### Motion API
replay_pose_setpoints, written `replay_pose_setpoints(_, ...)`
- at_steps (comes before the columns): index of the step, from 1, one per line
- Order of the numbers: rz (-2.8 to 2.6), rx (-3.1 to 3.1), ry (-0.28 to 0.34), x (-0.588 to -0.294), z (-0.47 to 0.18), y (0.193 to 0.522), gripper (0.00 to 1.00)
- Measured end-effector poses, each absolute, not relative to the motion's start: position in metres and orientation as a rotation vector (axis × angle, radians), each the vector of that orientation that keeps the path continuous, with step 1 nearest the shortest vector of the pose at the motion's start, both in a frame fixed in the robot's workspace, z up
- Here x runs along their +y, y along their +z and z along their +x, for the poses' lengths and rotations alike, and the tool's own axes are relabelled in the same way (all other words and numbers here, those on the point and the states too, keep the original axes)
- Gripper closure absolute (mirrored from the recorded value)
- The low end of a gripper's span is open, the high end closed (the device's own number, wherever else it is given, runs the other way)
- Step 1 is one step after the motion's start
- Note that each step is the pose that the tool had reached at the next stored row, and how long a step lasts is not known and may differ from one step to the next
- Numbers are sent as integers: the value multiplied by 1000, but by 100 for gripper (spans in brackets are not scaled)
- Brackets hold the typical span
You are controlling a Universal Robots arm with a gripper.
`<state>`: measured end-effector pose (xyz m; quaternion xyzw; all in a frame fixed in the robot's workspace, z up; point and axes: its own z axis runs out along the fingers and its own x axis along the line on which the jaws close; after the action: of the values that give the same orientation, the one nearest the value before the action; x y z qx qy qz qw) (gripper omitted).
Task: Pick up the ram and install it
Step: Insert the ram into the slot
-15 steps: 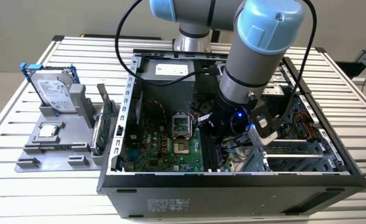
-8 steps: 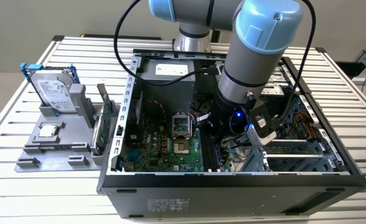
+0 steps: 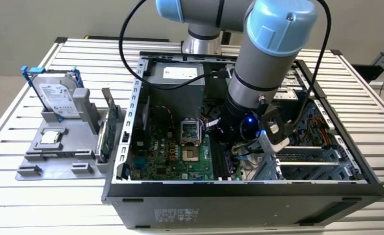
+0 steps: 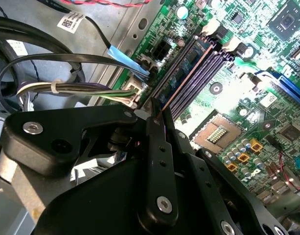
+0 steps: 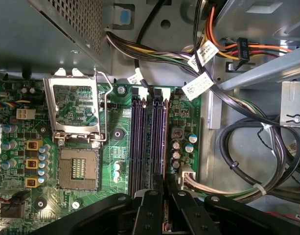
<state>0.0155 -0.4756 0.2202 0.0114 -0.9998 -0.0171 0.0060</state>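
The ram (image 4: 187,77) is a thin dark stick seen edge-on. It lies along the memory slots (image 5: 142,142) of the green motherboard (image 5: 118,115), inside the open computer case (image 3: 244,188). In both wrist views my gripper (image 4: 155,115) is shut on the near end of the ram (image 5: 160,147), with black fingers (image 5: 150,205) on either side. I cannot tell whether the stick is pushed fully into its slot. In the exterior view the arm's wrist (image 3: 244,125) reaches down into the case over the slots.
An empty processor socket (image 5: 79,169) with its raised metal frame (image 5: 74,110) lies beside the slots. Cable bundles (image 5: 247,147) crowd the other side. Outside the case, a grey holder (image 3: 64,147) carries a silver hard drive (image 3: 56,98) and a green card (image 3: 110,127).
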Motion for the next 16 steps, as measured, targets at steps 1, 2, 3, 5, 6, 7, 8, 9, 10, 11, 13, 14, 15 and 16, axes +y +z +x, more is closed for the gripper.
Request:
replay_pose_setpoints(1,35,-3129,-53,-476,15,220,100)
replay_pose_setpoints(2,35,-3129,-53,-476,15,220,100)
replay_pose_setpoints(3,35,-3129,-53,-476,15,220,100)
replay_pose_setpoints(5,34,-3129,-53,-475,14,220,100)
replay_pose_setpoints(6,34,-3129,-53,-475,14,220,100)
replay_pose_setpoints(7,34,-3129,-53,-475,14,220,100)
replay_pose_setpoints(8,34,-3129,-54,-475,14,220,100)
replay_pose_setpoints(9,33,-3129,-53,-475,14,220,100)
replay_pose_setpoints(10,33,-3130,-53,-475,14,220,100)
replay_pose_setpoints(11,33,-3130,-53,-475,14,219,100)
replay_pose_setpoints(13,33,-3131,-53,-475,14,218,100)
replay_pose_setpoints(14,33,-3131,-53,-475,14,218,100)
replay_pose_setpoints(15,33,-3131,-53,-475,14,217,100)
replay_pose_setpoints(16,33,-3132,-53,-475,14,216,100)
